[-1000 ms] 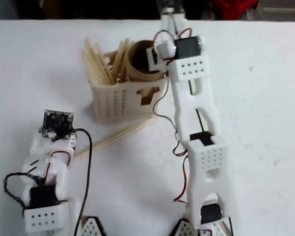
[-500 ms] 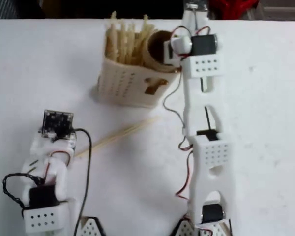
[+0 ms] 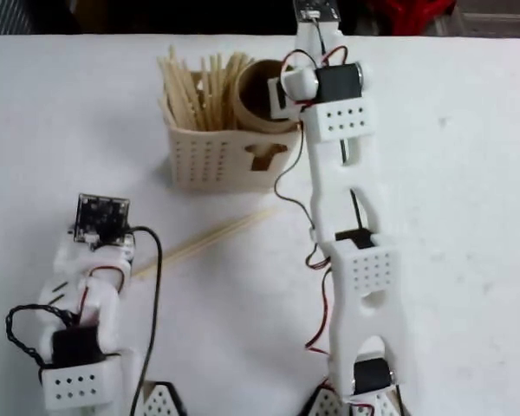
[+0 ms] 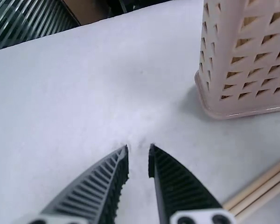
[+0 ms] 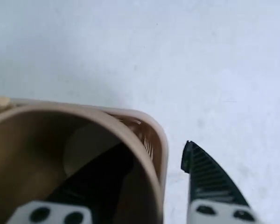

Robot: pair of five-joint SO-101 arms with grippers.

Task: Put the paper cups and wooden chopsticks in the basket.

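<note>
Basket [image 3: 212, 160] is being seen upright near the far edge of the bench [image 3: 433, 173]. A bundle of wooden chopsticks [image 3: 195, 87] is being carried upright in it, with the paper cup [image 3: 253, 94] at the end nearer the bench's right edge.

The cup rim and basket wall are being straddled by the right tool [image 5: 158, 149]. One finger is inside the cup and the other outside, with the jaws parted and a gap showing beyond the wall.

Nothing is being gripped by the left tool [image 4: 138, 148], its fingers parted by a narrow slit, toward the near left corner.

Loose chopsticks [image 3: 210, 237] are lying flat between it and the basket.

Risks being judged:
- If the right tool is being drawn out at a slant, the wall could be hooked, the basket tipped and the bundle spilled.
- The flat sticks could be pushed or rolled instead of pinched.
</note>
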